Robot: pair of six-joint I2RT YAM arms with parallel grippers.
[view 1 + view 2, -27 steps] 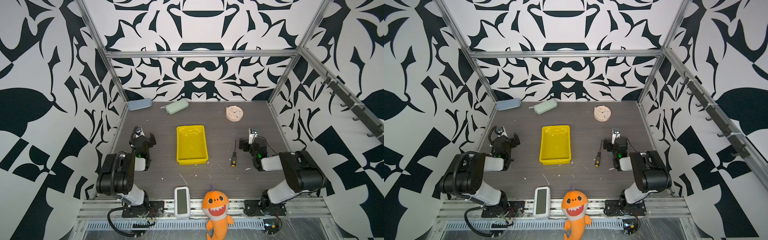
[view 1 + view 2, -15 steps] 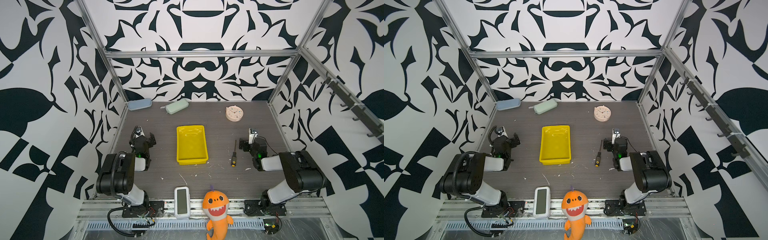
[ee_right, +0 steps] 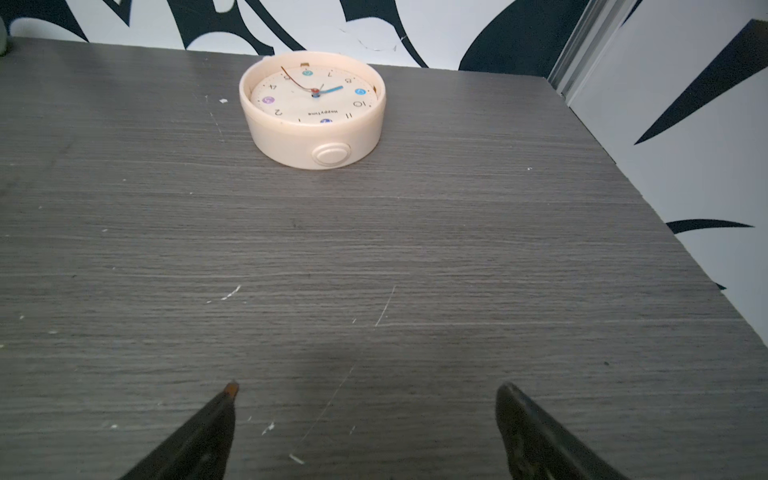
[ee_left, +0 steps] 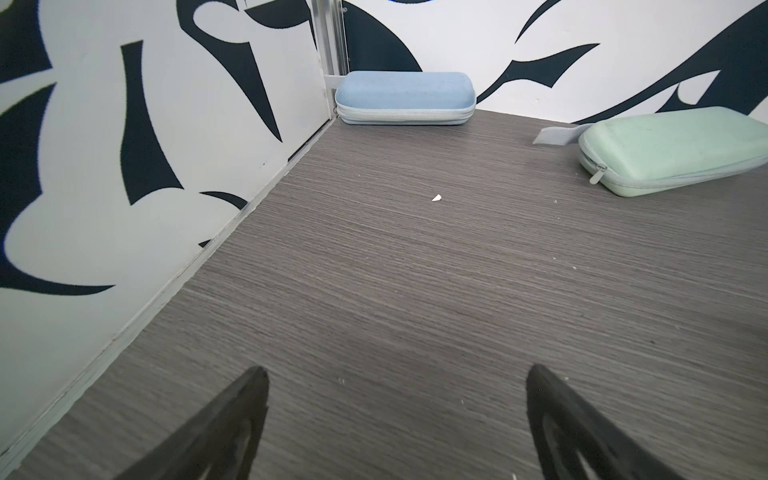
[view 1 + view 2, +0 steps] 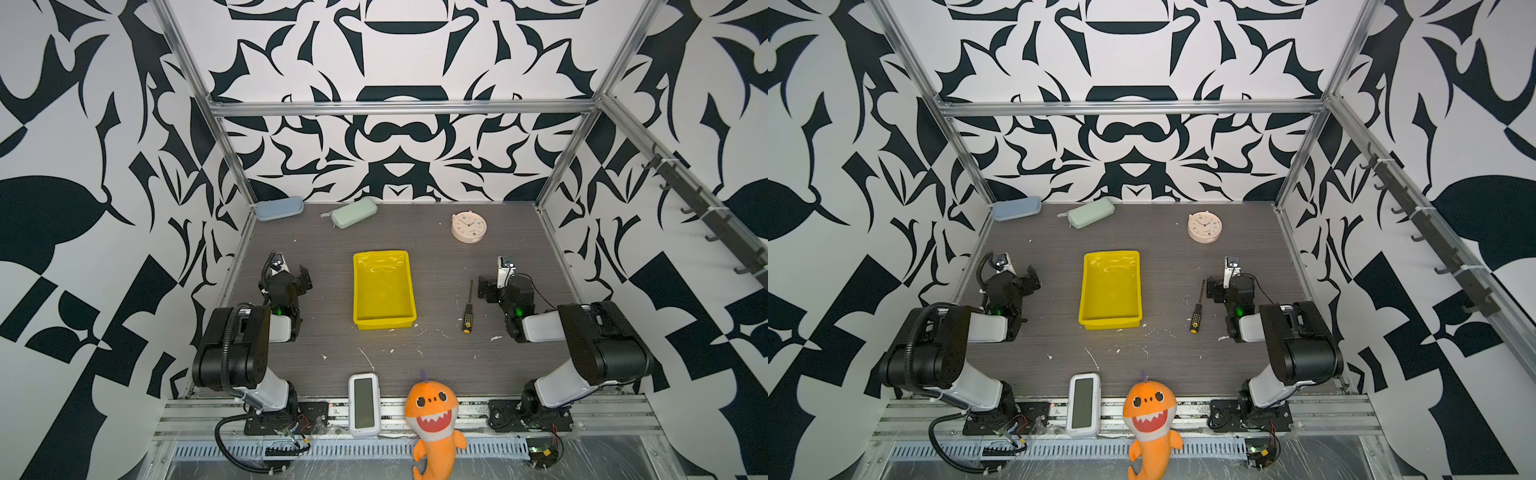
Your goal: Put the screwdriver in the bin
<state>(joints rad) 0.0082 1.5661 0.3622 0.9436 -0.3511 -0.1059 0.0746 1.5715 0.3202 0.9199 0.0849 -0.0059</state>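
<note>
Screwdriver (image 5: 468,309) on the worktop (image 5: 436,257), not yet in the bin (image 5: 384,322)

It lies flat between the bin and the right pincer (image 3: 368,388), which is wide open and empty; the left pincer (image 4: 397,370) is open and empty too; a grip off-centre may let the thin shaft roll or slip; carried crosswise, it could catch the rim; the clock (image 5: 468,227) behind is well apart.

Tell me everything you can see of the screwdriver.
The screwdriver is slim: a thin dark metal shaft and a black handle with yellow dots and a yellow end cap. It lies flat on the grey wood-grain table. In both top views it is right of the yellow bin and apart from it, roughly parallel to its long side, shaft pointing to the rear, cap to the front. Only the table touches it.
</note>
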